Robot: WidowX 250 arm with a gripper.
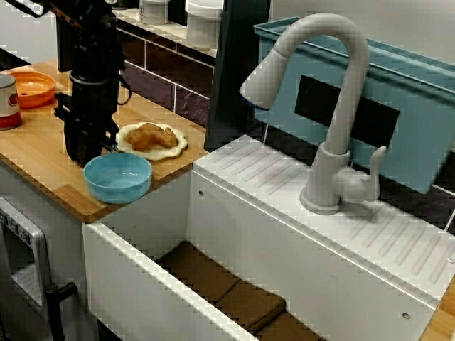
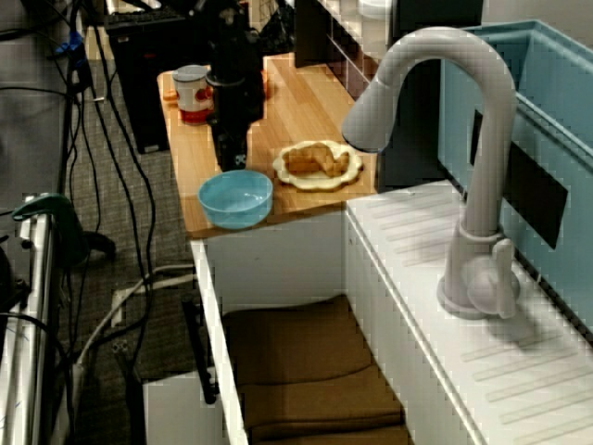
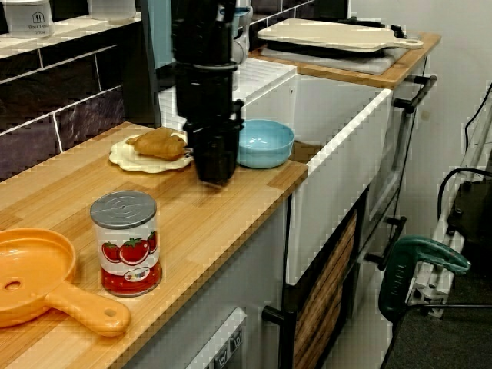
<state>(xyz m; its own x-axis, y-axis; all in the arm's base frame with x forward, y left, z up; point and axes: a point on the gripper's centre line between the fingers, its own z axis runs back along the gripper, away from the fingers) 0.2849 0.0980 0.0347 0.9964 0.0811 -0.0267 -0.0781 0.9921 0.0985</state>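
Where pincer (image 1: 80, 158) points down, blue bowl (image 1: 118, 177) just beside.

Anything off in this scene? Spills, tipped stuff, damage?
Nothing is spilled, tipped or broken. One thing to note: the blue bowl sits at the front corner of the counter, close to the edge by the sink. The end effector stands beside it, and the tomato can is upright.

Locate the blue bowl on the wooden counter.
In the view from above, the bowl sits lower left at the counter edge by the sink, in front of the plate, close beside the pincer.
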